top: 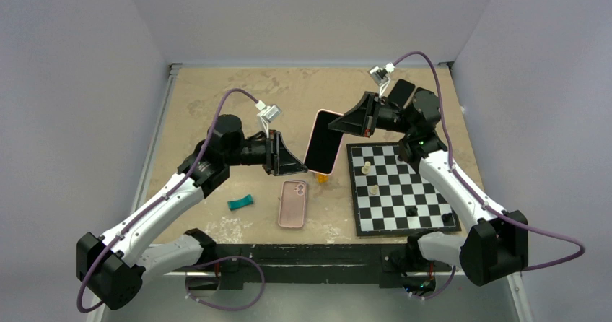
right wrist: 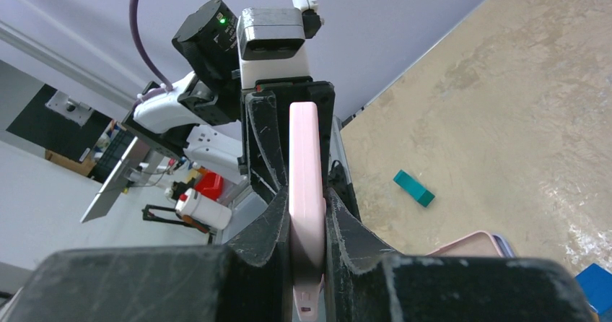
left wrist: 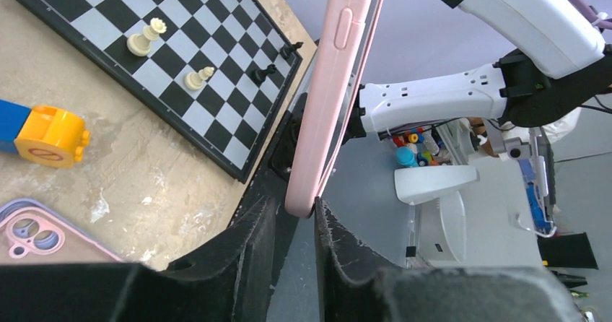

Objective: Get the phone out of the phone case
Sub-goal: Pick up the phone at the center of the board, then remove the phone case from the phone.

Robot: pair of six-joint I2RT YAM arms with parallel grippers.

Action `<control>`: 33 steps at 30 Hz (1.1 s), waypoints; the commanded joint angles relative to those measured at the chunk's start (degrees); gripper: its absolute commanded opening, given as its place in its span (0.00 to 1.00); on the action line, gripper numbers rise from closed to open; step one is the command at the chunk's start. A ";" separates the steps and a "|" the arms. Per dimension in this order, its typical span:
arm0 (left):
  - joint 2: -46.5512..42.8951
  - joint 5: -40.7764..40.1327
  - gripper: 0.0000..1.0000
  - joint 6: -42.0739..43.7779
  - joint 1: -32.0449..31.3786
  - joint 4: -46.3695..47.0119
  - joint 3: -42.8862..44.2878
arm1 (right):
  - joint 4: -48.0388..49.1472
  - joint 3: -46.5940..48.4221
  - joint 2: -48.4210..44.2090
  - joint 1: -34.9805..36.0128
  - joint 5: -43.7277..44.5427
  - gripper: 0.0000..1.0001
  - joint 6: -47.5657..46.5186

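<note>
A pink phone case with the black-screened phone in it [top: 324, 141] is held up in the air over the table's middle, tilted. My right gripper [top: 339, 123] is shut on its upper end; in the right wrist view the fingers press both faces of the pink case [right wrist: 304, 163]. My left gripper [top: 299, 164] is at its lower end. In the left wrist view the case's pink end [left wrist: 328, 84] sits between the tips of the gripper [left wrist: 292, 205]. The right finger touches it, and a narrow gap shows on the left side.
Another pink case lies flat, open side up, below the held one. A chessboard [top: 433, 217] with a few pieces lies at the right. A teal block [top: 240, 203] and an orange-and-blue toy [top: 321, 178] lie on the table.
</note>
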 commanded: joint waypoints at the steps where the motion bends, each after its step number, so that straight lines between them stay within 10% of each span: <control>1: 0.89 2.60 0.27 -1.27 -0.47 5.17 1.30 | 5.74 0.35 -0.71 0.54 -0.05 0.00 2.71; 14: 0.81 3.76 0.00 6.99 -0.45 9.94 -2.35 | 13.76 -0.35 0.36 2.23 -2.22 0.00 11.19; 23: -4.09 4.22 0.00 17.43 -0.36 30.81 -10.02 | 47.38 -3.21 5.98 10.56 -2.60 0.00 43.01; 33: -3.90 1.21 0.00 24.39 -0.27 27.48 -7.08 | 60.40 -5.65 8.03 12.76 0.34 0.00 54.21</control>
